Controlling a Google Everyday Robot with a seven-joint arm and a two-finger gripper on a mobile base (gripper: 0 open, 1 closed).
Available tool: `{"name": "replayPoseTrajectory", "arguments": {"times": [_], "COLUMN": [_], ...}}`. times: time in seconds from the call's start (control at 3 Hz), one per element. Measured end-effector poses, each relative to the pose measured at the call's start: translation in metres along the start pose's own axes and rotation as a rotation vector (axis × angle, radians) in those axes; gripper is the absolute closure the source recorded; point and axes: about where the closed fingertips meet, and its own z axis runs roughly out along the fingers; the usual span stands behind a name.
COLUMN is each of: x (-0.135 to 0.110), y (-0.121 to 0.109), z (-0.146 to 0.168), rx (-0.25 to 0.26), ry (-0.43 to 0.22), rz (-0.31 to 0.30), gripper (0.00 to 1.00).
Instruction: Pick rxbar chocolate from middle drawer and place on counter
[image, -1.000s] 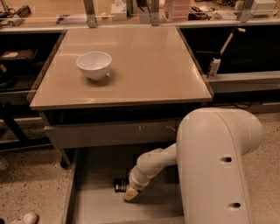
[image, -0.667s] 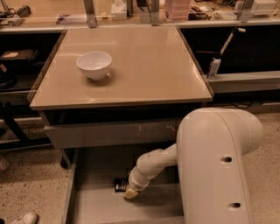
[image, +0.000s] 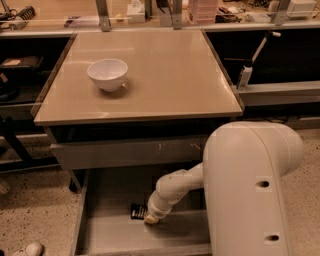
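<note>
The gripper (image: 151, 218) is placed low inside the pulled-out middle drawer (image: 107, 237), with its tip set at the right end of the rxbar chocolate (image: 137, 211). The bar lies flat on the grey drawer floor, about midway between front and back. The wrist is angled steeply downward, presumably so that the flat bar can be taken from above, since the drawer front (image: 125, 152) above overhangs the rear of the box and little headroom is left there. Whether the bar is actually held by the shut gripper cannot be told, because the tip covers the bar's near end. The grasp is judged to be the step in hand, and the bar is not yet lifted.

On the counter (image: 170, 75) a white bowl (image: 107, 74) is set toward the left rear, well apart from the near right part, where the bar could be laid. The right side of the drawer is hidden by the bulky arm (image: 250, 190). On the way up, the drawer front and the counter's thin edge must be cleared.
</note>
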Motion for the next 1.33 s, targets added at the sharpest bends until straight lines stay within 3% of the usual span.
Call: {"name": "replayPoseTrajectory", "arguments": {"times": [0.67,1.33], "x": [-0.006,-0.026], "y": [0.005,0.026], "z": [-0.011,-0.077], "rx": [0.031,0.123], "ry": [0.003,0.039], "rz": [0.006,0.014], "gripper": [1.0,1.0]}}
